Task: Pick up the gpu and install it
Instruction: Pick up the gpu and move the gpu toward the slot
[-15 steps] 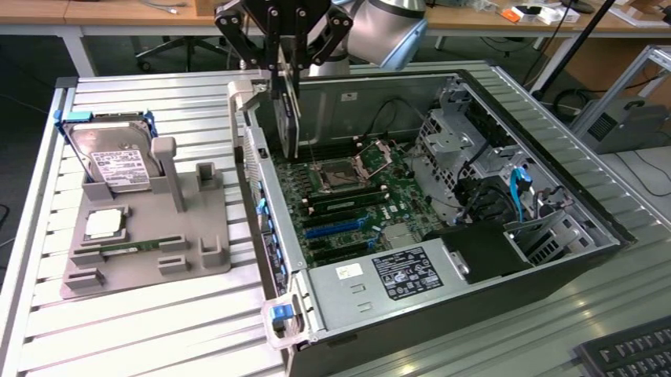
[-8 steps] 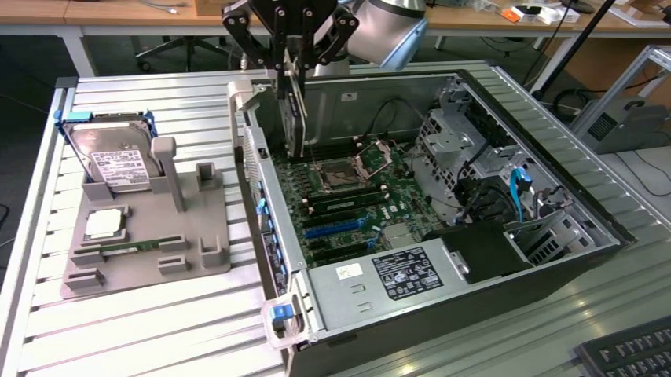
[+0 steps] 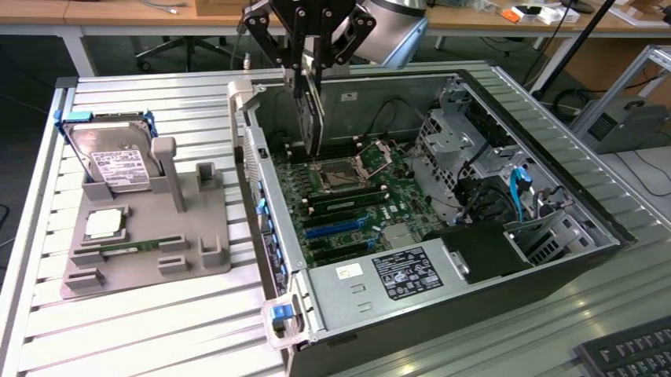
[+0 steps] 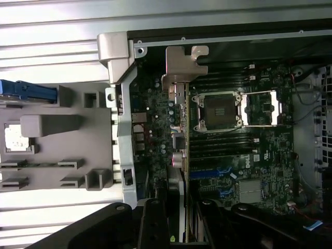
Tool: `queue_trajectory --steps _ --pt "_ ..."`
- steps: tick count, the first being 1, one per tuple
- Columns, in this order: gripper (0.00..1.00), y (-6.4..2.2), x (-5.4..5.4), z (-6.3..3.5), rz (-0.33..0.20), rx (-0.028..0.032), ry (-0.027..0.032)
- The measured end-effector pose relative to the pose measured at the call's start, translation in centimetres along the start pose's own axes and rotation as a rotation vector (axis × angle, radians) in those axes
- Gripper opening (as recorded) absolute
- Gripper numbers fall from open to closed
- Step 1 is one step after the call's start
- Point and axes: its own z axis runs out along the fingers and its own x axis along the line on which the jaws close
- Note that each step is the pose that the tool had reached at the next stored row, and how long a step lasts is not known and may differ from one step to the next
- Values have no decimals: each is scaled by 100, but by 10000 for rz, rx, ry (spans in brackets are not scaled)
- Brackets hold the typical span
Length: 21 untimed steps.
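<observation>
Gripper (image 3: 306, 72): jaws partly closed, clamped on the graphics card (image 3: 307, 118).
Graphics card: upright and edge-on, with its silver bracket (image 4: 181, 65) at one end. It hangs inside the open computer case (image 3: 587, 236) over the motherboard (image 3: 351, 208), beside the processor socket (image 3: 338, 174).
Hard drive (image 3: 118, 161): stands in the grey rack (image 3: 199, 236) on the table (image 3: 126, 330), near the exterior view's left edge.

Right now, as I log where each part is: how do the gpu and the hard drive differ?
The gpu hangs clamped in the gripper over the open case; the hard drive stands in the gray holder outside it. The gpu shows a thin dark edge; the hard drive shows a broad silver labelled face. Neither lies flat.
</observation>
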Motion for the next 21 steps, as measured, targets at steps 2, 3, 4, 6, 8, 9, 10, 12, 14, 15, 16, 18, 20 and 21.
queue_trajectory --steps 2,3,4,6,8,9,10,12,14,15,16,18,20,21 --pt "27 1 -14 0 0 0 0" --pt "27 2 -20 1 0 0 0" --pt "27 2 -25 1 1 0 0" --pt "27 3 -40 1 1 0 0" --pt "27 4 -55 2 0 0 0" --pt "27 4 -59 2 1 0 0" --pt "27 5 -62 2 1 -1 -1" --pt "27 5 -71 2 1 0 0" --pt "27 6 -79 3 0 -1 0" --pt "27 6 -83 2 0 0 0" --pt "27 7 -88 3 1 -1 0" --pt "27 7 -99 3 1 0 0" --pt "27 8 -108 3 0 0 0" --pt "27 8 -112 3 1 0 0"
